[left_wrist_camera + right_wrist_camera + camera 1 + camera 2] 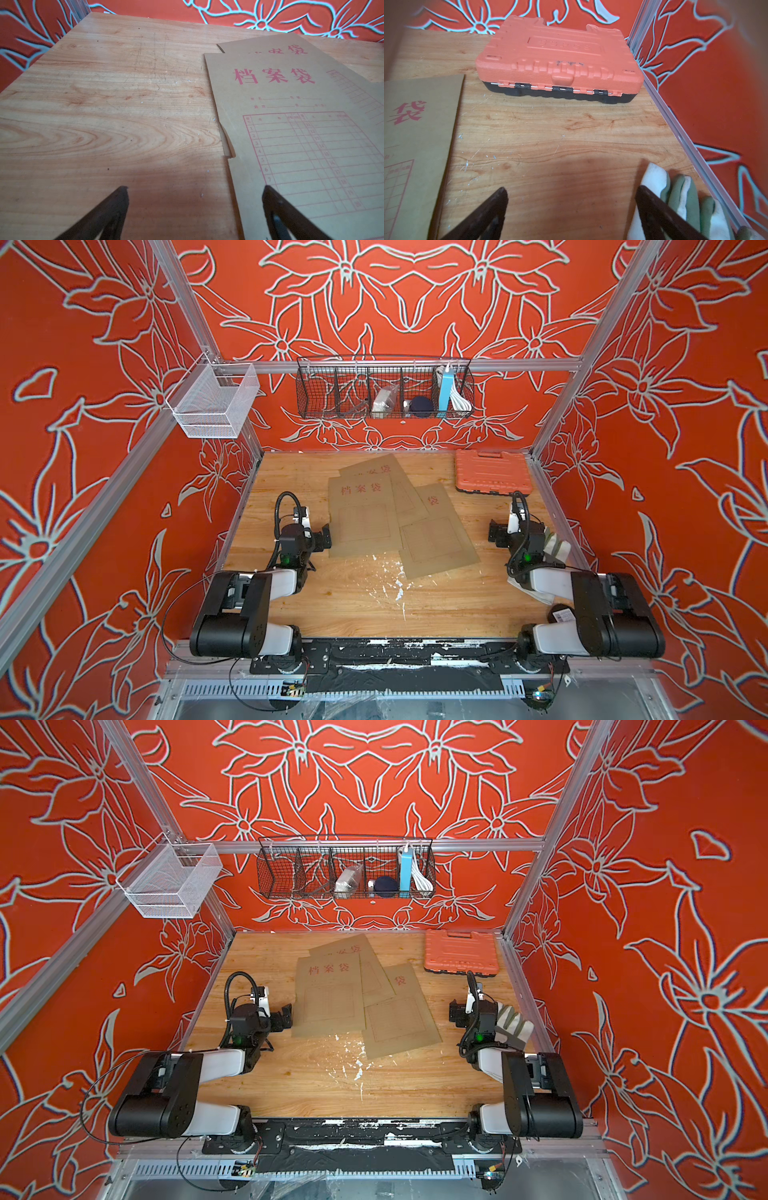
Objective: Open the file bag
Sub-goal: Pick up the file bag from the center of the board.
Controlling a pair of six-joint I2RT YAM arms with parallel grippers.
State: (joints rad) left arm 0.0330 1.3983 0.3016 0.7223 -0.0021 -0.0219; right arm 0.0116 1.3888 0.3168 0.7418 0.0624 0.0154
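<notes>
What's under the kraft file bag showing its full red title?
A second brown kraft file bag sticks out past its far edge, red title partly hidden. Whatever else lies beneath the titled brown paper bag is covered.

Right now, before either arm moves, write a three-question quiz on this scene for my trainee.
1. True or false: the left hand is shut on a file bag.
2. Which lies right next to the right hand? A) a glove B) scissors C) a cup
3. How many file bags lie on the table?

Key: 1 false, it is open and empty; 2 A; 3 three.
</notes>
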